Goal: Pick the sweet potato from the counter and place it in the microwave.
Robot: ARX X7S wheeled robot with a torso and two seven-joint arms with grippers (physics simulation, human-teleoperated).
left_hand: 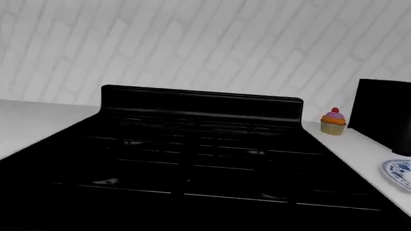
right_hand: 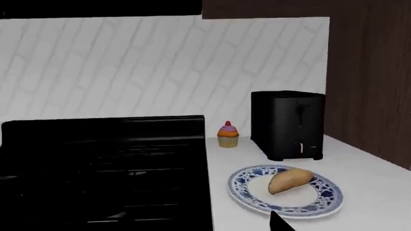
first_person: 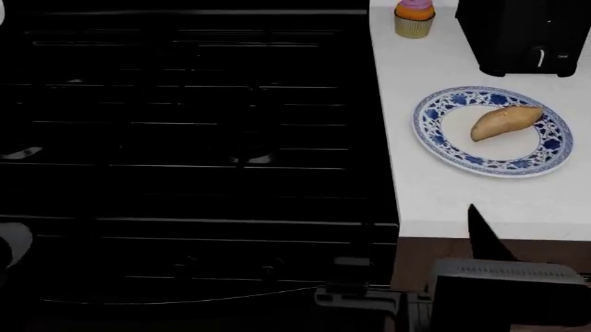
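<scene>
The sweet potato lies on a blue-and-white plate on the white counter. It also shows in the right wrist view. The toaster stands behind the plate, a tall black box, and also shows in the right wrist view. Of my right gripper the body shows, and one black fingertip, at the counter's front edge, short of the plate and holding nothing; it stands well off centre in the right wrist view. My left gripper cannot be made out against the black stove.
A wide black stove fills the left and borders the counter. A cupcake stands at the back beside the toaster. A dark wood panel walls the counter's right side. A white tiled wall runs behind.
</scene>
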